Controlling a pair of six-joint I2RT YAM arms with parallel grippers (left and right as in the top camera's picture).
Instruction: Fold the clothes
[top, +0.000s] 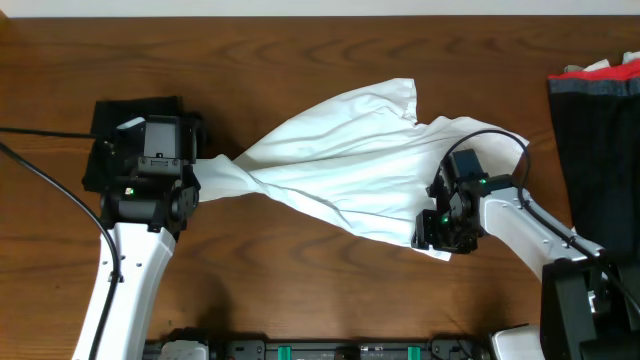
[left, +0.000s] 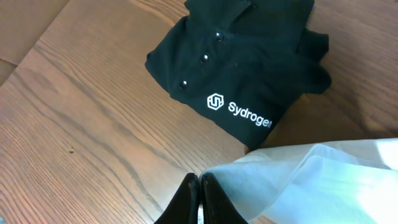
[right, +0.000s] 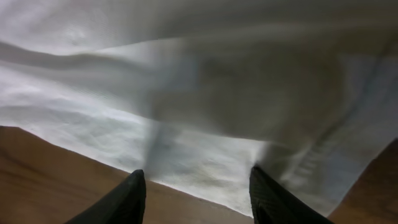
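Right gripper (right: 198, 177) spread above T-shirt (top: 340, 165), left gripper (left: 199, 186) pinching it, contact hidden

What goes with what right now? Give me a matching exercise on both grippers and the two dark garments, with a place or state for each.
Things:
1. left gripper
2. right gripper
3. black Sydrogen shirt
4. dark garment

Places or states:
a. open, fingers spread at the edge of the white T-shirt
b. folded, on the left side of the table
c. shut on a bunched end of the white T-shirt
d. at the right edge of the overhead view, with some red at its top

Pairs: 1-c, 2-a, 3-b, 4-d
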